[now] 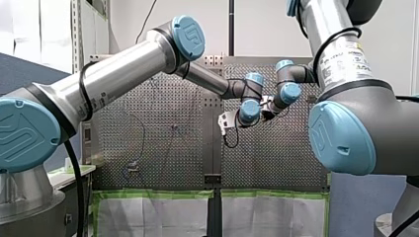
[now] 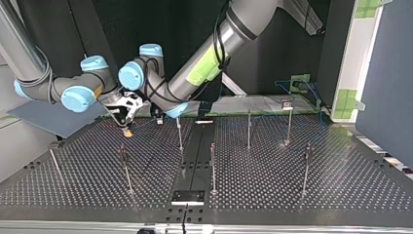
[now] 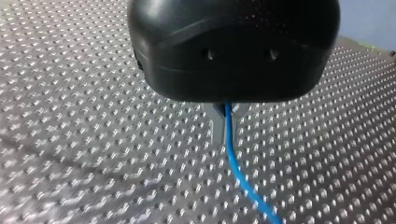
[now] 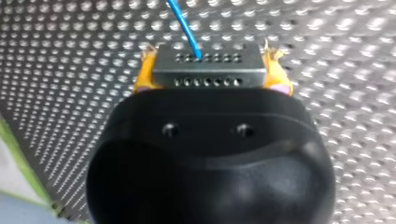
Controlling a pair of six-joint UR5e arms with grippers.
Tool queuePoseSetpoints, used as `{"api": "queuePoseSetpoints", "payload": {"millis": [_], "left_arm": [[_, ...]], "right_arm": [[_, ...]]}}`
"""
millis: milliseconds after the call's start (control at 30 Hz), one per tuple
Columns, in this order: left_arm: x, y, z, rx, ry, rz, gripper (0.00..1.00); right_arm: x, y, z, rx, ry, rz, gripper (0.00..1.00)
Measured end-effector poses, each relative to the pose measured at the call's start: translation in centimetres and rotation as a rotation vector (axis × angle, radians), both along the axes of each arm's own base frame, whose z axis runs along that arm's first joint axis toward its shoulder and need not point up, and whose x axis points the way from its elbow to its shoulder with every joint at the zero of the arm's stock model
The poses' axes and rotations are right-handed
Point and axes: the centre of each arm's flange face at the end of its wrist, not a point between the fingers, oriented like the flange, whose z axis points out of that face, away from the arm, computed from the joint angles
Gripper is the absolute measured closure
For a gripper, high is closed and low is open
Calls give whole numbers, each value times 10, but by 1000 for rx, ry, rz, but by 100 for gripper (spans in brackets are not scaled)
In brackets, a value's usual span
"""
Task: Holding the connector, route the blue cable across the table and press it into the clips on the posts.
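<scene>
The connector (image 4: 208, 73) is pinched between the yellow pads (image 4: 144, 77) of the right claw (image 4: 210, 63), over the worktop (image 4: 336, 140). The blue cable (image 3: 243, 183) leaving it is clamped by the fingers (image 3: 216, 127) of the left claw (image 3: 225, 135).

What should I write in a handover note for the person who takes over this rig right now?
Left gripper: shut on the cable, metal fingers pinching it above the table.
Right gripper: shut on the connector, with yellow pads on its two sides. The cable leaves the connector's face.
Place: both grippers are close together, at the top view's left, towards the arms' side of the table.
Done: connector and cable are both gripped.
Left: the top view shows the blue cable by posts on its right, so the rest of the routing and pressing into clips is to do.
</scene>
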Motion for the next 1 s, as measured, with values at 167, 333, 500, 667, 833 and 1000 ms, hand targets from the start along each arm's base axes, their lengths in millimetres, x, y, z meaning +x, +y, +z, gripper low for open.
{"api": "queuePoseSetpoints", "payload": {"millis": [167, 333, 500, 667, 833, 1000], "left_arm": [[-2, 12, 16, -8, -2, 13, 100], [-9, 21, 32, -5, -6, 9, 100], [-13, 27, 57, -12, -24, 9, 100], [-16, 31, 86, -21, -51, 7, 100], [-16, 37, 112, -26, -78, 10, 100], [-16, 45, 143, -38, -112, 17, 100]], "right_arm": [[1, 5, 32, -21, -53, 26, 100], [1, 14, 59, -35, -82, 59, 100], [-2, 24, 83, -38, -92, 71, 100], [-7, 34, 106, -46, -97, 71, 100], [-12, 43, 129, -63, -101, 66, 100], [-18, 51, 154, -94, -109, 61, 100]]}}
